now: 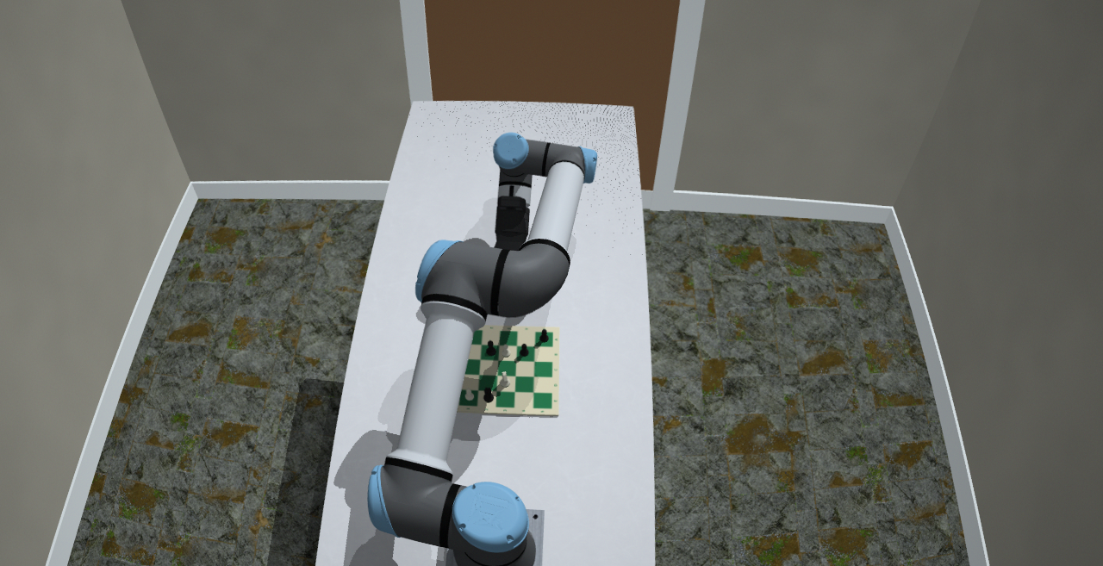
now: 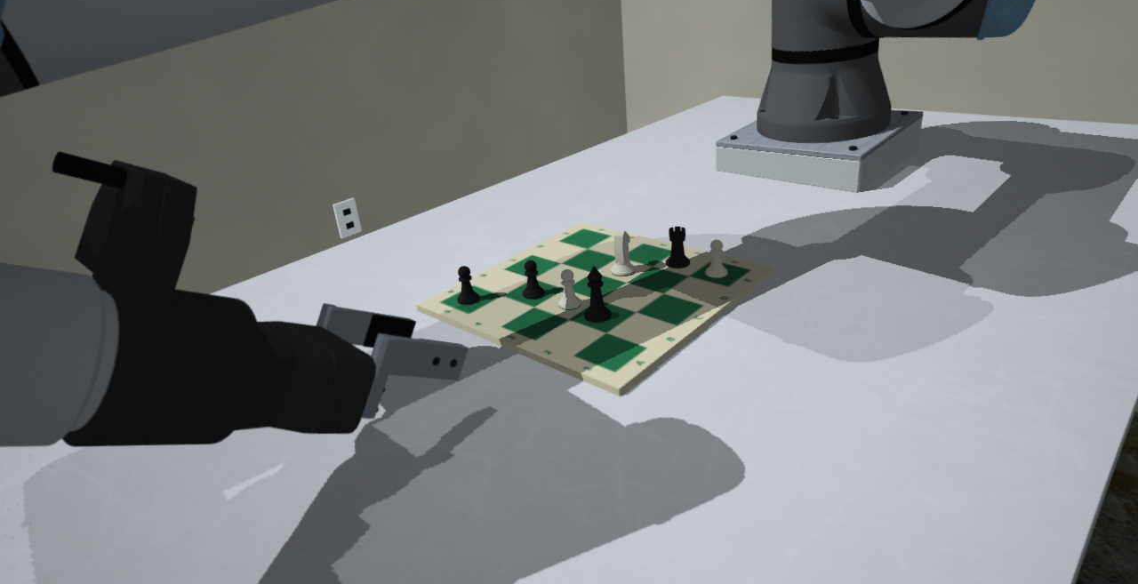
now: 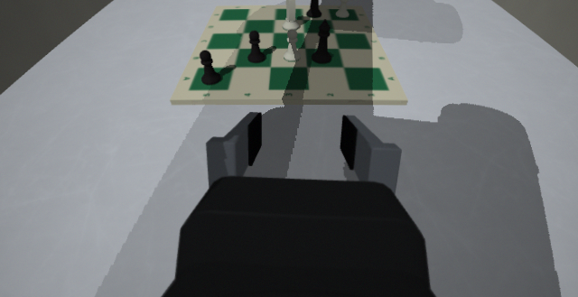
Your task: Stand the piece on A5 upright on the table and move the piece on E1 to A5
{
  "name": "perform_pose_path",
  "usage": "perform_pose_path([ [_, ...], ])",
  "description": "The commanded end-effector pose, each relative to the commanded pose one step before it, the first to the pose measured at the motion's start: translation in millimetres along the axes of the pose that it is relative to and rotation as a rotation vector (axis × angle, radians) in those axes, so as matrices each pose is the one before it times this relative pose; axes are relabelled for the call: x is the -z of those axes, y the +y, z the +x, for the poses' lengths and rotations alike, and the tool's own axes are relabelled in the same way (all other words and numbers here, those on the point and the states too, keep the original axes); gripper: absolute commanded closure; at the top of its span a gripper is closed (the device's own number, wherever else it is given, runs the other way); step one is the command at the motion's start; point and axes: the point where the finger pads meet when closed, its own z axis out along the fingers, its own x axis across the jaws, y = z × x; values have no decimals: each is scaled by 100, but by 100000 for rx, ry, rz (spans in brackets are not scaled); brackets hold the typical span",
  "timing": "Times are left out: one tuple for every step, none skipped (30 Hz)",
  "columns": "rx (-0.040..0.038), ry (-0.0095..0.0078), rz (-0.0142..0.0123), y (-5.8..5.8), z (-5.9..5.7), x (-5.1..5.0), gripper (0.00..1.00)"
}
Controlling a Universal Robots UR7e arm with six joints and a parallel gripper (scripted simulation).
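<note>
A small green-and-cream chessboard (image 1: 544, 369) (image 2: 616, 349) (image 3: 366, 78) lies on the white table. The edge labels are too small to read. A black pawn (image 1: 544, 336) (image 2: 467, 284) (image 3: 209, 68) stands on the corner square nearest my gripper. A white pawn (image 2: 716, 259) (image 3: 343, 5) stands on the opposite corner, beside a black rook (image 1: 487, 394) (image 2: 677, 248) (image 3: 314, 4). All the pieces stand upright. My gripper (image 2: 433, 344) (image 3: 301, 130) is open and empty. It lies nearly level, low over the table, just short of the board's near edge and pointing at it.
Also on the board are a second black pawn (image 2: 532, 279) (image 3: 256, 48), a white pawn (image 2: 568, 290) (image 3: 291, 49), a black bishop (image 2: 596, 294) (image 3: 322, 41) and a tall white piece (image 2: 622, 254) (image 3: 291, 13). The arm's base (image 2: 819, 147) stands beyond the board, and the arm reaches over it.
</note>
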Motion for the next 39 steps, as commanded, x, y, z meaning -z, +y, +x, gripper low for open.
perform_pose_path([
  [-10,-9,-184,-71,-2,85,0],
  [0,0,0,0,0,0,0],
  [0,0,0,0,0,0,0],
  [0,0,0,0,0,0,0],
  [0,0,0,0,0,0,0],
  [0,0,0,0,0,0,0],
  [0,0,0,0,0,0,0],
  [0,0,0,0,0,0,0],
  [0,0,0,0,0,0,0],
  [0,0,0,0,0,0,0],
  [0,0,0,0,0,0,0],
  [0,0,0,0,0,0,0],
  [0,0,1,-8,0,5,0],
  [0,0,4,-50,0,33,0],
  [0,0,10,-124,0,83,0],
  [0,-1,18,-222,0,147,0],
  [0,0,0,-348,1,232,0],
  [0,0,0,-459,1,306,0],
  [0,0,0,-542,1,361,0],
  [0,0,0,-590,1,393,0],
  [0,0,0,0,0,0,0],
  [0,0,0,0,0,0,0],
  [0,0,0,-602,1,402,0],
  [0,0,0,-605,1,403,0],
  [0,0,0,-578,1,386,0],
  [0,0,0,-550,1,366,0],
  [0,0,0,-506,1,337,0],
  [0,0,0,-455,1,303,0],
  [0,0,0,-403,1,269,0],
  [0,0,0,-350,1,233,0],
  [0,0,0,-297,1,197,0],
  [0,0,0,-238,0,160,0],
  [0,0,0,-197,0,130,0],
  [0,0,0,-142,0,96,0],
  [0,0,0,-106,0,70,0],
  [0,0,0,-71,0,46,0],
  [0,0,0,-40,0,26,0],
  [0,0,0,0,0,0,0],
  [0,0,0,0,0,0,0],
])
